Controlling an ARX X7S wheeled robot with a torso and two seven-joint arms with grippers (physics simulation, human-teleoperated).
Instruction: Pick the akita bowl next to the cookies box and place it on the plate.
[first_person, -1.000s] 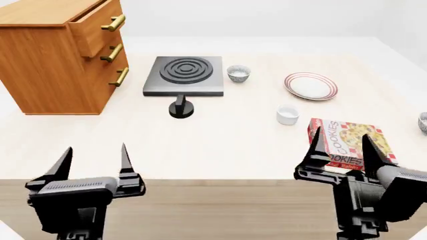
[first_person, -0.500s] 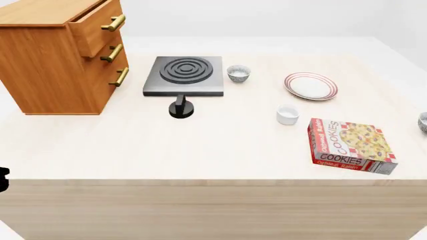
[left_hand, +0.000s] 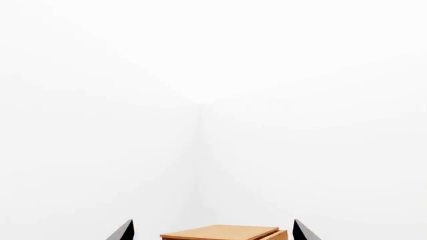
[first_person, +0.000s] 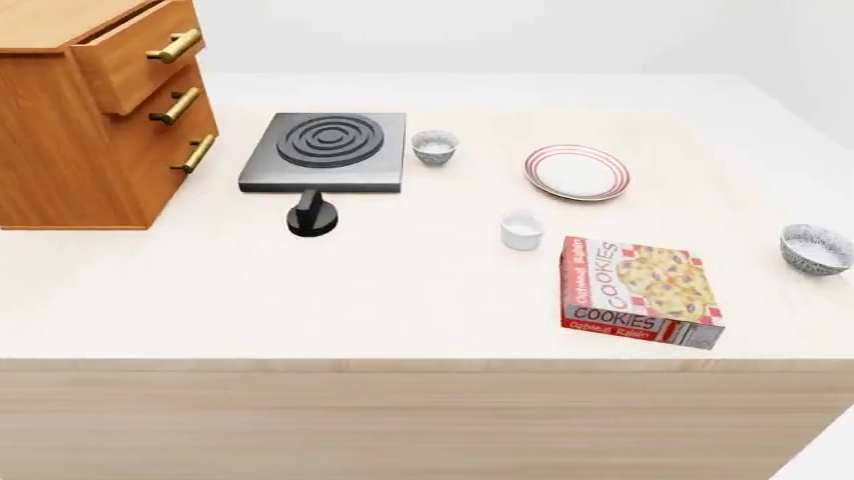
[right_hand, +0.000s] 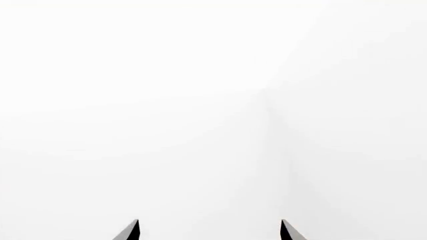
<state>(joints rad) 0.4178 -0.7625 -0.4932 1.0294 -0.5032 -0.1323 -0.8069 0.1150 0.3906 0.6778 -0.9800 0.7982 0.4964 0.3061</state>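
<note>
Two speckled bowls (first_person: 434, 146) (first_person: 815, 248), one white cup (first_person: 521, 230), one plate (first_person: 575, 172), one cookies box (first_person: 634, 290), one hotplate (first_person: 326, 150), one drawer cabinet (first_person: 80, 110).

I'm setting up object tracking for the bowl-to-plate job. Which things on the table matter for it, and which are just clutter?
Job:
bowl by the box
cookies box
plate

Clutter:
second bowl
white cup
burner
black knob
drawer cabinet
</note>
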